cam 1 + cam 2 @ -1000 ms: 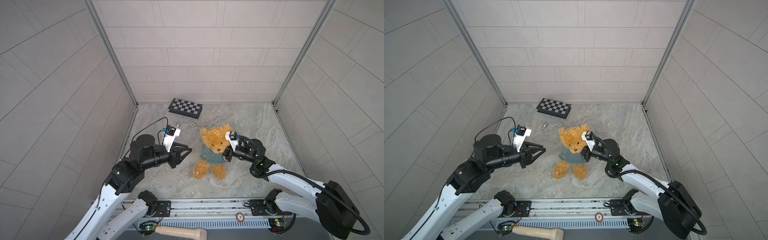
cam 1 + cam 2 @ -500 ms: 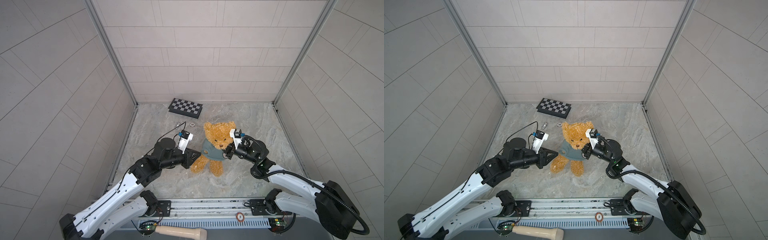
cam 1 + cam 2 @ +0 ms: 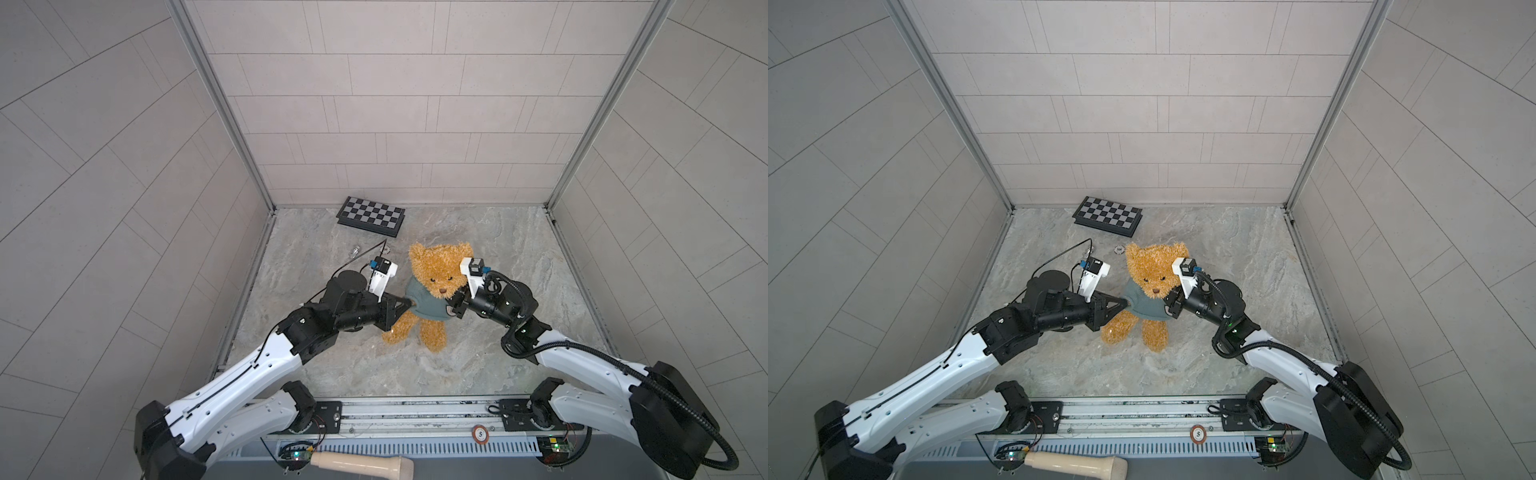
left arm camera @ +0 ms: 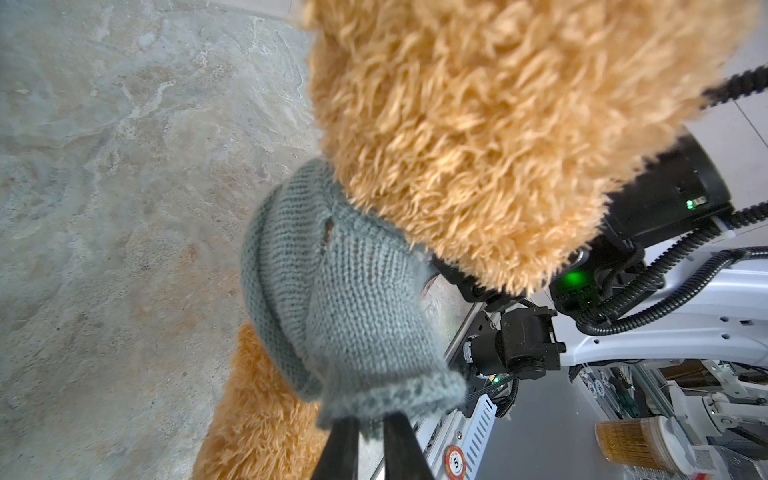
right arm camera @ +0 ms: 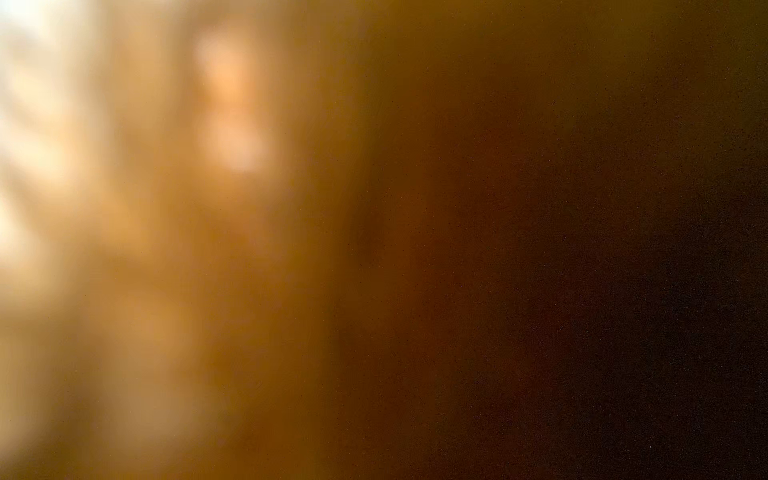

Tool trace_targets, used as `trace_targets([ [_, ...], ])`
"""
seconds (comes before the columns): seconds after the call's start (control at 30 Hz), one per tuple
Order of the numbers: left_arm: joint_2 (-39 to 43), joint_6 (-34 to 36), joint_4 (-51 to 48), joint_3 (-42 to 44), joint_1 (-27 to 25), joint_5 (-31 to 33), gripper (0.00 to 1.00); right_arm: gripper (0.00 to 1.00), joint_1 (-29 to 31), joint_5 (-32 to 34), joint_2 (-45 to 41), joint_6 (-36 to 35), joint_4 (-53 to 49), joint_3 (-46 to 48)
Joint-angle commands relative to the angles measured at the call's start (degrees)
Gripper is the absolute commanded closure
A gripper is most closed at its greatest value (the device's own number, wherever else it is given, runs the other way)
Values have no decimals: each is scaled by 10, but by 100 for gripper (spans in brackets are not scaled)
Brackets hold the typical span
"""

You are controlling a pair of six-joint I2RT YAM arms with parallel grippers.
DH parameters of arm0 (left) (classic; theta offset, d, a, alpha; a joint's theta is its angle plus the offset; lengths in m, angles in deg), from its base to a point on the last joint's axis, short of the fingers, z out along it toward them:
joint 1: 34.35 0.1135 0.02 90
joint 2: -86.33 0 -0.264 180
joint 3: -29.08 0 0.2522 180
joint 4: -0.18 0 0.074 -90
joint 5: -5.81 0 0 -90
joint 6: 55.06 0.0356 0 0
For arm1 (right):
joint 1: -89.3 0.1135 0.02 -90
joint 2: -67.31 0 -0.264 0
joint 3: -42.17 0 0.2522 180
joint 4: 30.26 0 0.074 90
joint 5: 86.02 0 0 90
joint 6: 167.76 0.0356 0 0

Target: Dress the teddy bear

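**Clerk:** Main entry?
**Checker:** Teddy bear (image 3: 436, 272), golden-brown shaggy plush. It is listed upright about the middle of the counter (image 3: 519, 291), with both feet set on the marbled surface and the face turned toward the near edge.

**Clerk:** Clothing?
**Checker:** Sweater (image 3: 430, 307), grey-green knit, worn over the torso. A small patch (image 3: 449, 309) is noted at the hem, on the side toward the counter's right edge.

**Clerk:** Left hand?
**Checker:** Left hand (image 3: 410, 306), recorded level at the bear's side toward the counter's left edge. In the left wrist view the two black fingers (image 4: 343, 449) are seen nearly together. The sleeve cuff (image 4: 395, 395) is pinched between them, and the sleeve is stretched out sideways from the shoulder.

**Clerk:** Right hand?
**Checker:** Right hand (image 3: 456, 305), pressed against the bear's opposite side, at the sweater just under the chin. Its tips are buried in fur and knit, so how far they are parted cannot be told, nor whether anything is gripped. The right wrist view is filled with blurred brown.

**Clerk:** Other stock?
**Checker:** Chessboard (image 3: 371, 216), laid along the far edge, toward the far-left corner. Two small pieces (image 3: 355, 250), too small to be identified, are logged between it and the bear. A beige handle-shaped object (image 3: 361, 461) is entered off the counter, beyond the near edge.
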Motion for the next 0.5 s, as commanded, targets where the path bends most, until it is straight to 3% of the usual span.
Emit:
trace_targets([
  [0.0, -4, -6, 29, -25, -6, 1, 83, 100, -1, 2, -10, 1, 45, 1],
  [0.27, -30, -11, 25, -40, -14, 25, 82, 100, -1, 10, -16, 3, 53, 3],
  [0.47, -38, -9, 2, -49, -16, 67, 71, 100, -1, 11, -17, 8, 65, 7],
])
